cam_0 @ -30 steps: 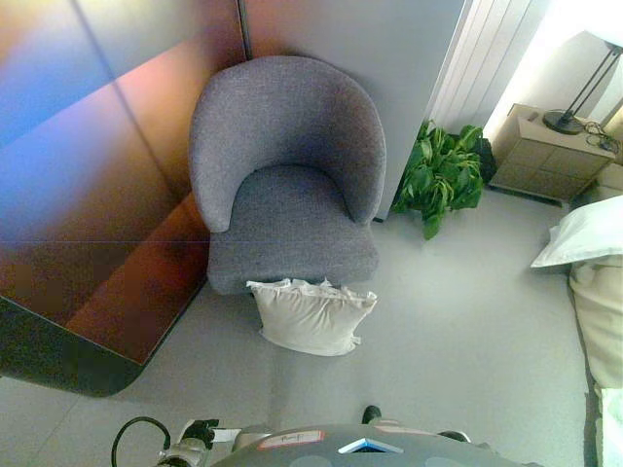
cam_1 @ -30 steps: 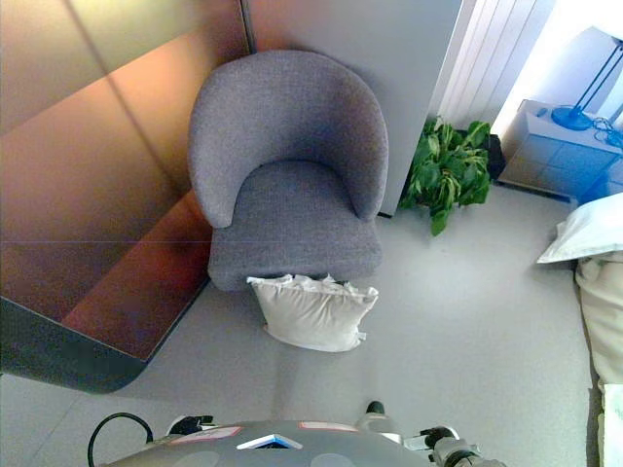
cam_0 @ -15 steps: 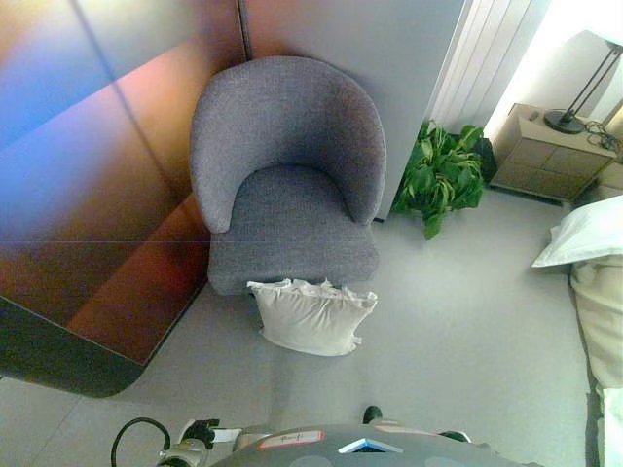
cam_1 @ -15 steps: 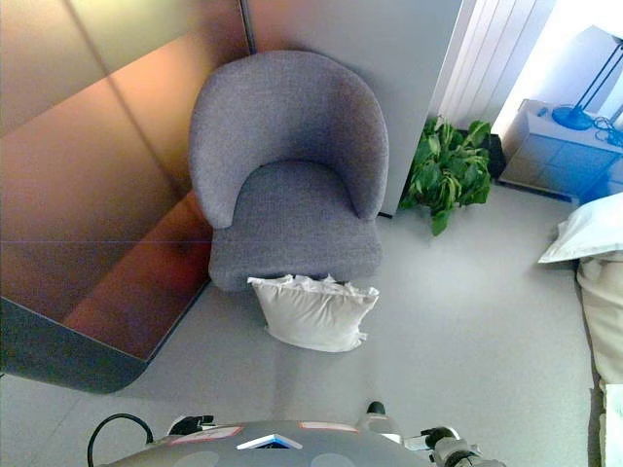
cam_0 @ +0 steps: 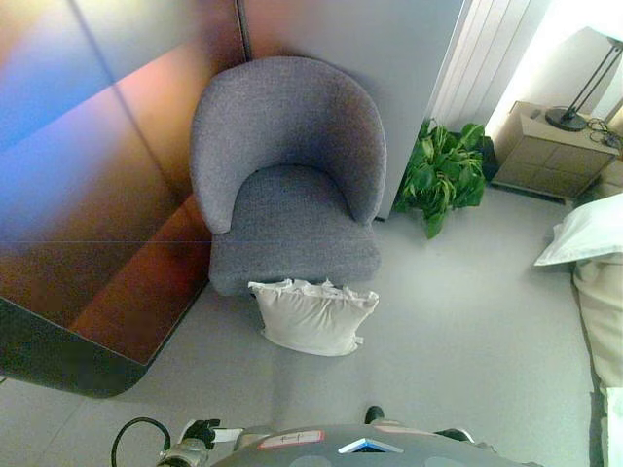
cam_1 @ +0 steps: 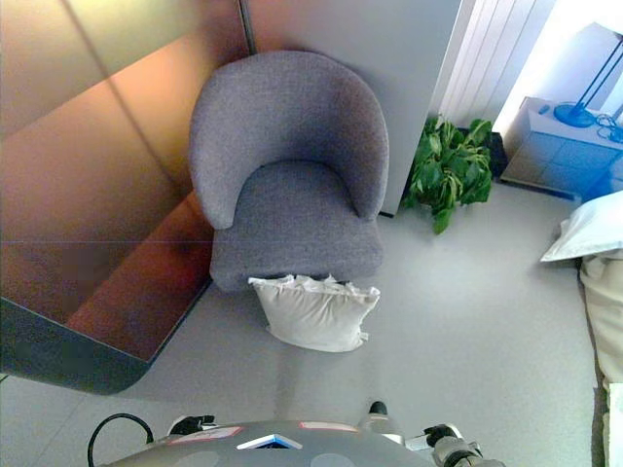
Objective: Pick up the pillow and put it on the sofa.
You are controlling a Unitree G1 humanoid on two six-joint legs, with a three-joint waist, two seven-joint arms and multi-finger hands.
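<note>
With both hands low at the frame's bottom, fingers unreadable, the soft pillow [cam_0: 313, 315] leaning on the sofa [cam_0: 287, 175] could sag from a one-sided grasp.

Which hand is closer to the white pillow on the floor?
Left, but only barely: the left hand is below and left of the pillow, the right hand below and right, neither touching it.

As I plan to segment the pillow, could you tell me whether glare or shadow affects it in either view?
Left eye view: the pillow is evenly lit, with a faint shadow on the floor. Right eye view: the same; glare washes out only the lamp corner.
</note>
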